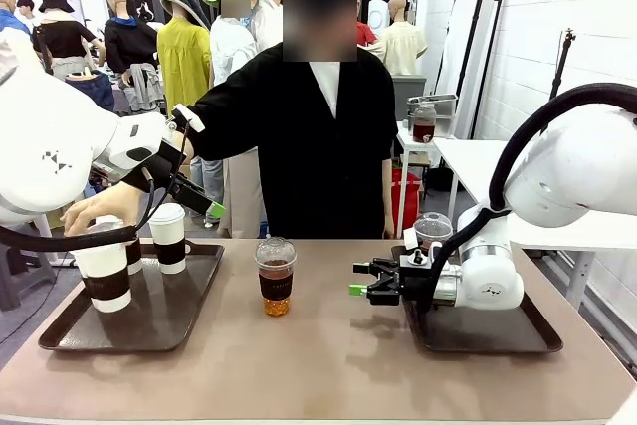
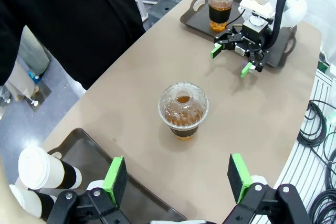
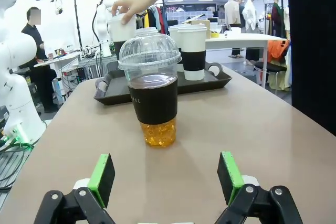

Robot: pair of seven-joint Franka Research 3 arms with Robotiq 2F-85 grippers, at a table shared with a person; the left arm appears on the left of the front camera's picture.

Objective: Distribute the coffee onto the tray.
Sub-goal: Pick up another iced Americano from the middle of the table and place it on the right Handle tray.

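Right end effector [image 3: 165, 167] spread empty, dome-lidded cup [image 3: 153, 98] upright just before it, left end effector [image 2: 177, 170] likewise spread

Left white Franka arm [image 1: 50, 146]: stood raised, wrist tilted downward. Left black two-finger gripper [image 2: 177, 176], green pads: jaws spread wide, held nothing. Right white Franka arm [image 1: 587, 166]: sat low, elbow bent. Right gripper [image 1: 358, 279]: lay horizontal, jaws apart, empty.

A hand [image 1: 100, 208] covered the top of the near left cup [image 1: 105, 276]; the right arm [image 1: 493, 281] hid the far right cup [image 1: 433, 227] below.
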